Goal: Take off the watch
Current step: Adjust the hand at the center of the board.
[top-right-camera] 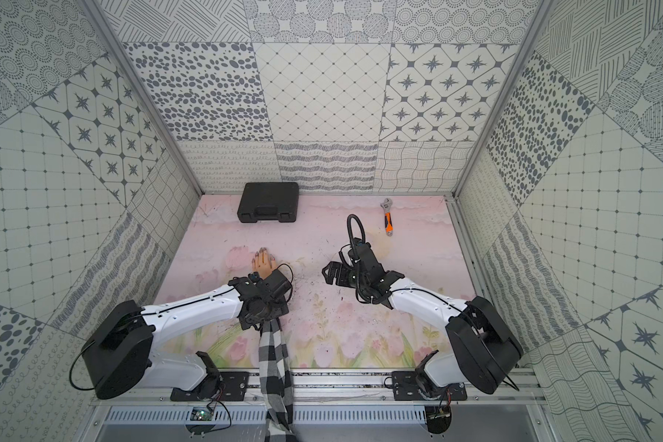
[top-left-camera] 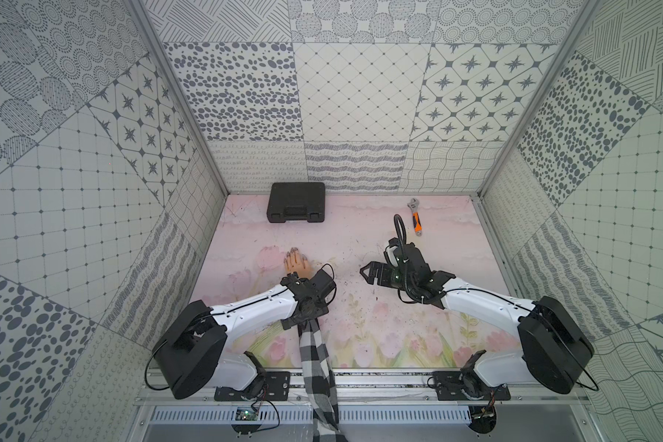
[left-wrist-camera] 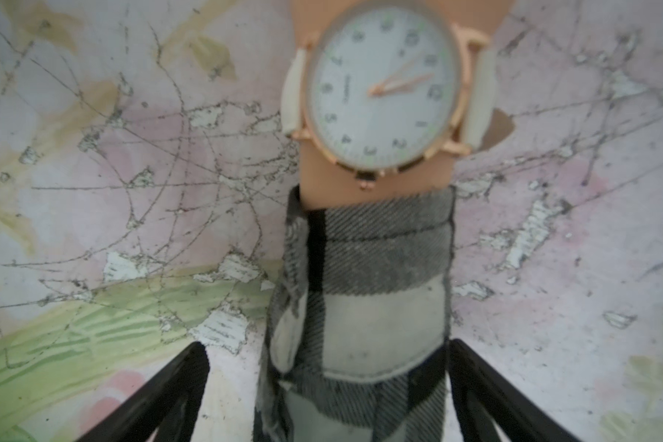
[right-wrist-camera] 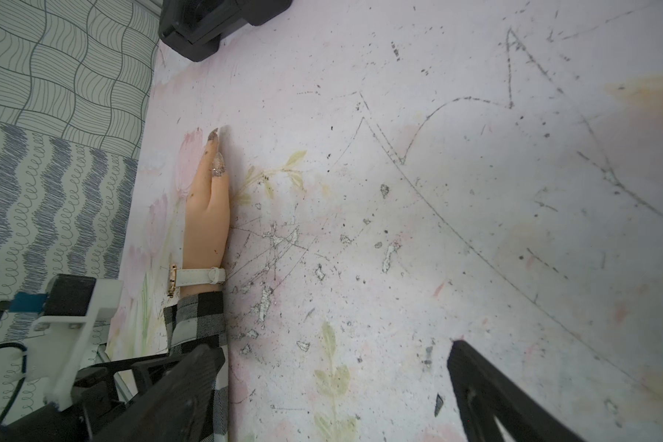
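Left wrist view looks straight down on the watch (left-wrist-camera: pixel 383 88): a round white dial in a rose-gold rim, strapped by a pale strap around the wrist of a mannequin hand (right-wrist-camera: pixel 207 218). It sits just past the cuff of a black-and-white checked sleeve (left-wrist-camera: pixel 376 291). The picture is soft here, so the dial numerals are barely readable.

The left gripper (left-wrist-camera: pixel 328 356) hangs over the sleeve with its jaws spread wide, one black finger on each side of the cloth, short of the watch. It grasps nothing. One finger appears to lie right against the sleeve's edge, though the blur makes contact hard to judge; the other stands clear of it.

In the right wrist view the watch (right-wrist-camera: pixel 192 276) shows side-on, its strap wrapped round the wrist between the palm and the cuff. The hand lies flat on the pink flowered mat (top-left-camera: pixel 360 237).

In both top views the left arm's wrist covers the watch, and only the hand's fingers (top-left-camera: pixel 293 260) (top-right-camera: pixel 262 261) show beyond it.

The right gripper (top-left-camera: pixel 367 274) is spread open and empty, hovering above bare mat, well apart from the hand and pointing toward it.

A shut black case (top-left-camera: pixel 296 201) lies at the far edge, and an orange-handled wrench (top-left-camera: pixel 417 222) lies farther right.
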Controlling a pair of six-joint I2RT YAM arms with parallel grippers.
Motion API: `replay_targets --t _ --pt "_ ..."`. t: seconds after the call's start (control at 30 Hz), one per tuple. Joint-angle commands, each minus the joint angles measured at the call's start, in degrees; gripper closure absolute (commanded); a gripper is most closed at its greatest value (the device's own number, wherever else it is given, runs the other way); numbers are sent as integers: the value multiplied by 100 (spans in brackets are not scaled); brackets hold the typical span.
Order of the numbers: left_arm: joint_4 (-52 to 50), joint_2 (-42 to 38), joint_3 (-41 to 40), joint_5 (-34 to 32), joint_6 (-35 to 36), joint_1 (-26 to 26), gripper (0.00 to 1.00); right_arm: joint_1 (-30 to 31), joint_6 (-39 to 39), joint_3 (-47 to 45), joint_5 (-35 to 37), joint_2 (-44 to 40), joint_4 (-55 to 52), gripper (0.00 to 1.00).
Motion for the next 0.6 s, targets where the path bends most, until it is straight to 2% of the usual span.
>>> replay_targets --t 0.0,0.33,0.57 --pt "322 290 9 -183 62 61 5 14 55 -73 -78 105 316 2" --pt "914 247 -417 4 374 453 17 18 51 -87 -51 153 377 2" --pt "1317 282 -581 57 456 450 35 16 131 -63 -192 225 435 3"
